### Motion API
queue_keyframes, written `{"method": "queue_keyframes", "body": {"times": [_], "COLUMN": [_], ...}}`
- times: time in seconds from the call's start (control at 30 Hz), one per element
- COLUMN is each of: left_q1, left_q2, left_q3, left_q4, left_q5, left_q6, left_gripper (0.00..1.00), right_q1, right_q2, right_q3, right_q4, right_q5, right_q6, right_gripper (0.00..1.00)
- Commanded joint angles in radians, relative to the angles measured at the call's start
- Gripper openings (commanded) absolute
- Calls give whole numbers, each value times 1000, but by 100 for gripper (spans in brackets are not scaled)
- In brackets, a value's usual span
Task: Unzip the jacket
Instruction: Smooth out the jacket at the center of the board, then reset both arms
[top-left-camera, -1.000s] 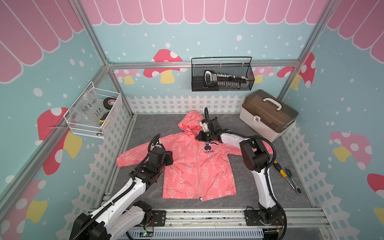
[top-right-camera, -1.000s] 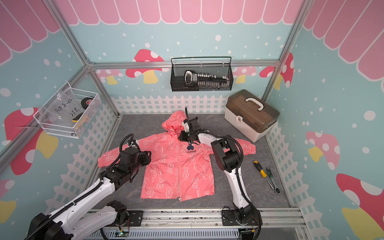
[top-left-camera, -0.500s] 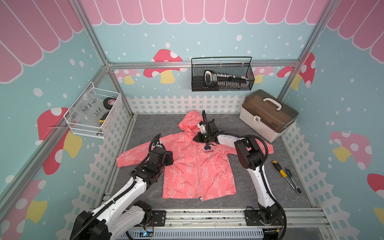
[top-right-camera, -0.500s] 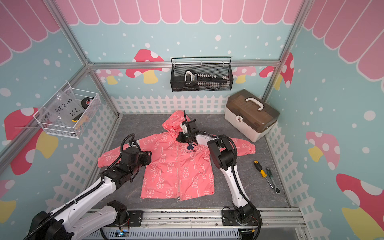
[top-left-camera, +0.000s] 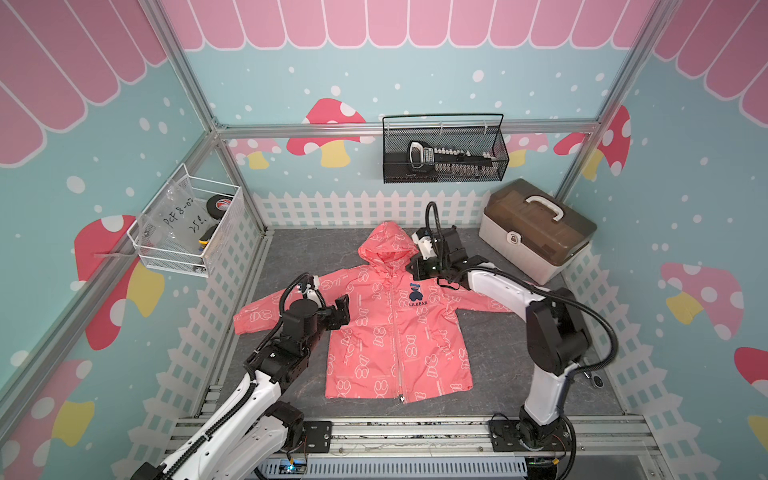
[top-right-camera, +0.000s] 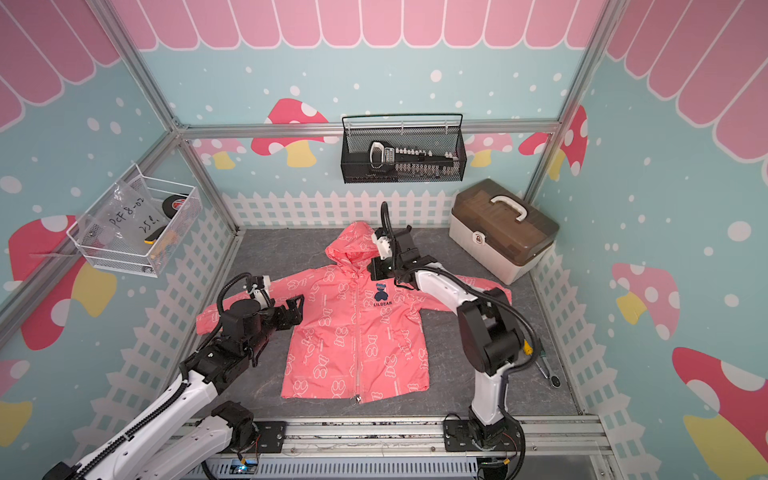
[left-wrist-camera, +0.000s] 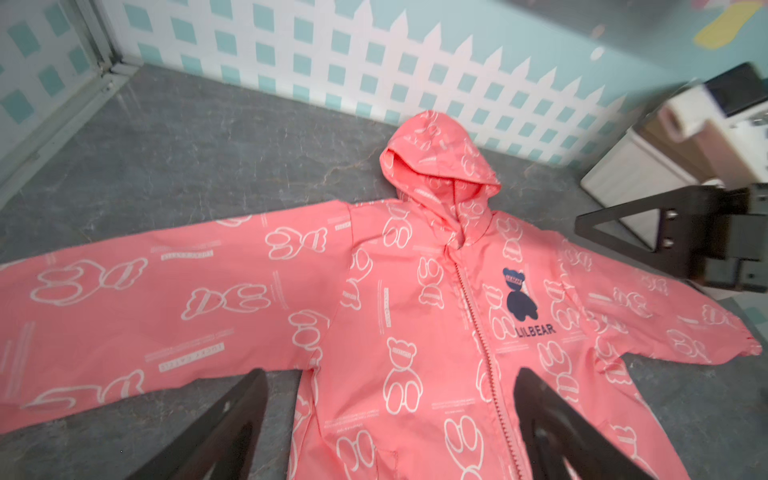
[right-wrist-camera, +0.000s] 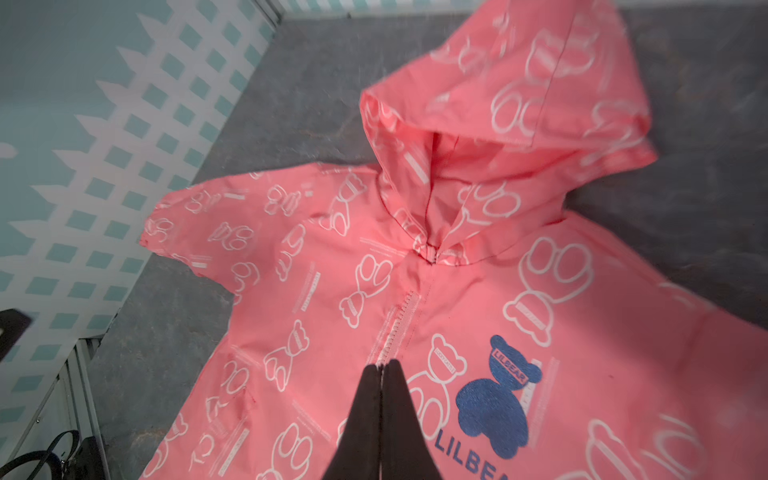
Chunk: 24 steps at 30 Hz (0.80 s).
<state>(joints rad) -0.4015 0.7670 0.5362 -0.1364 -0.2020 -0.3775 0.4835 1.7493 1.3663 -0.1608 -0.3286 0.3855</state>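
In both top views the jacket (top-left-camera: 395, 332) lies flat and zipped, just beside the toolbox (top-left-camera: 536, 232).

Left wrist view: the left gripper (left-wrist-camera: 390, 374), on the jacket's side away from the toolbox, has its fingers spread wide.

Right wrist view: the right gripper (right-wrist-camera: 382, 365) has its fingers pressed together at the zipper (right-wrist-camera: 399, 320).

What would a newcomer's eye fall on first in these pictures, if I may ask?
The coral-pink jacket lies spread flat and zipped on the grey table, hood at the far end. The right pincer, shut, sits over the zipper just below the collar, while the left pincer gapes open by the sleeve on its side. A brown-lidded toolbox stands in the back corner.
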Motion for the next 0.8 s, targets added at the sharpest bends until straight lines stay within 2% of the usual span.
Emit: {"method": "queue_keyframes", "body": {"times": [0.0,0.1,0.17,0.23,0.27,0.3,0.37,0.43,0.5,0.57,0.63,0.7,0.77], "left_q1": [-2,-3,-3,-3,-3,-3,12,41,76,100,111,123,135], "left_q2": [-39,-22,14,45,60,70,101,132,148,168,194,223,254], "left_q3": [-29,-22,-32,-46,-66,-94,-171,-213,-222,-237,-256,-266,-268], "left_q4": [164,271,405,509,591,672,889,986,953,926,948,961,964], "left_q5": [-49,-73,-75,-82,-105,-135,-187,-225,-255,-283,-326,-355,-366], "left_q6": [45,79,168,244,272,294,332,340,324,318,312,304,293], "left_gripper": [99,99,99,99,99,99,99,99,99,99,100,99,99], "right_q1": [-6,-8,-21,-69,-102,-128,-220,-289,-327,-354,-361,-367,-380], "right_q2": [-182,-411,-565,-707,-754,-781,-790,-736,-642,-531,-479,-371,-186], "right_q3": [-126,-370,-575,-804,-895,-952,-1020,-1062,-1111,-1133,-1128,-1096,-1083], "right_q4": [-55,89,272,501,597,655,680,716,838,1008,1054,1124,1305], "right_q5": [181,402,505,589,637,692,726,759,797,774,687,651,644], "right_q6": [-219,-354,-442,-489,-473,-443,-354,-315,-307,-329,-359,-403,-417], "right_gripper": [9,20,29,57,66,70,98,99,99,99,99,99,97]}}
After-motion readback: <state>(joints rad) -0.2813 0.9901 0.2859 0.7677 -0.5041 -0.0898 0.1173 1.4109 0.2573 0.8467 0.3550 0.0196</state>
